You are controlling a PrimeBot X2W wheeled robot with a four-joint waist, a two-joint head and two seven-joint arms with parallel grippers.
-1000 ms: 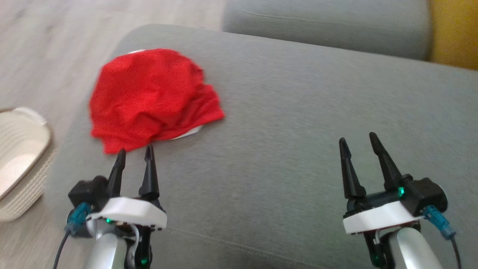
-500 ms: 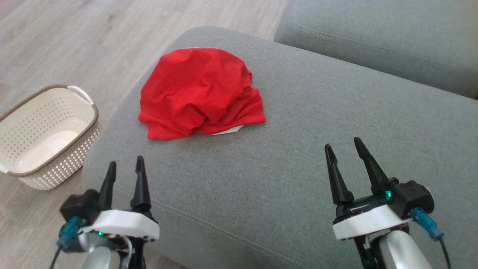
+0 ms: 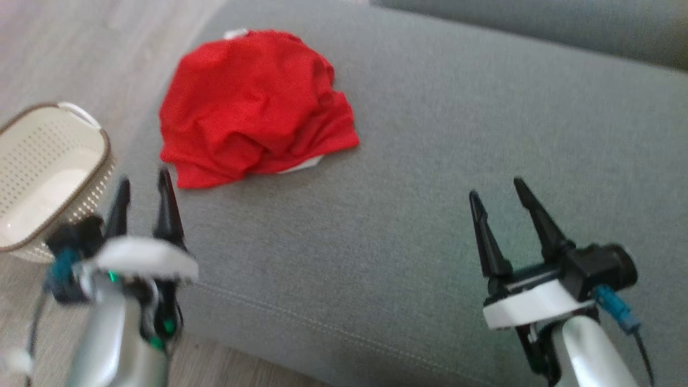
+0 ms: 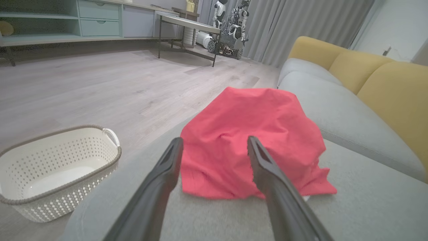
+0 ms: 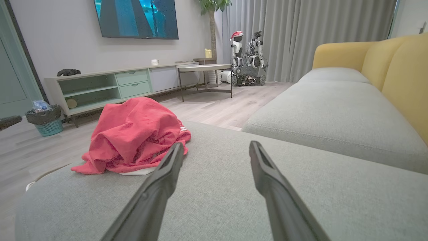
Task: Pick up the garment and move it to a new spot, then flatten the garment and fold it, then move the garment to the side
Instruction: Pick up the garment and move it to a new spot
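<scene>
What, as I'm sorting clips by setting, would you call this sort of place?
Probably a living room, maybe a staged one: a grey sofa with yellow back cushions, a wall screen above a low cabinet, and a laundry basket on the wood floor.

The left gripper (image 3: 144,181) rises at lower left on a silvery forearm (image 3: 107,338), its two long black fingers (image 3: 167,207) spread apart; it is blurred, so its tilt is hard to judge. The right gripper (image 3: 495,189), at lower right, also stands open, leaning slightly left above a white wrist block (image 3: 529,306)
</scene>
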